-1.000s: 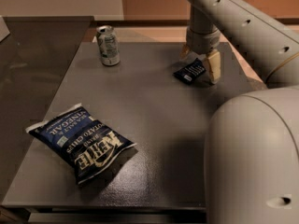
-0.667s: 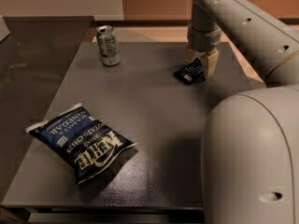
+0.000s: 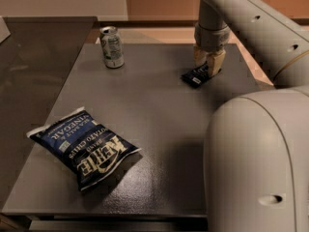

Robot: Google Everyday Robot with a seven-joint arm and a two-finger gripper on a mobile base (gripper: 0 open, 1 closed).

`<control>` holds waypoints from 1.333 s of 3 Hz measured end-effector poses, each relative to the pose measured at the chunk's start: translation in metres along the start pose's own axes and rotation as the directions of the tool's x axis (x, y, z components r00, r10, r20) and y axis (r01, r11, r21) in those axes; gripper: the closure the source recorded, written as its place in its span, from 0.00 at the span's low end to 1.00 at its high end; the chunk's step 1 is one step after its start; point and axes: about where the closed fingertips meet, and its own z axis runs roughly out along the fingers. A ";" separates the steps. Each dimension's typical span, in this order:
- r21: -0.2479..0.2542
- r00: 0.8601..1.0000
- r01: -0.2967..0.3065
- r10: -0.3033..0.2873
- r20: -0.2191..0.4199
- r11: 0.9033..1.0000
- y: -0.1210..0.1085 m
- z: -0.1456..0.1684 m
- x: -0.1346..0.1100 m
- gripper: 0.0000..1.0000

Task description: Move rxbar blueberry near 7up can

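Observation:
The rxbar blueberry (image 3: 194,77), a small dark navy wrapper with white text, lies flat on the grey table (image 3: 159,110) at the back right. My gripper (image 3: 208,64) comes down from above onto its far end. The two tan fingers (image 3: 216,63) are closed in on either side of the bar's far end, and the bar still rests on the table. The 7up can (image 3: 111,47), silver-grey with greenish markings, stands upright at the table's back left, well to the left of the bar and the gripper.
A large blue-and-white Kettle chip bag (image 3: 83,146) lies at the front left of the table. My arm's big pale body (image 3: 256,158) fills the front right. A darker counter (image 3: 34,76) adjoins the table's left side.
The gripper has stayed over the bar's far end and its fingers have drawn closer together. The bar has turned a little; the can and chip bag have stayed in place.

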 end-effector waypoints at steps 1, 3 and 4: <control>0.041 0.999 -0.039 0.037 0.033 0.998 -0.003 -0.017 -0.004 1.00; 0.104 0.973 -0.191 0.175 0.148 0.976 -0.026 -0.045 -0.046 1.00; 0.120 0.950 -0.266 0.240 0.198 0.956 -0.035 -0.056 -0.078 1.00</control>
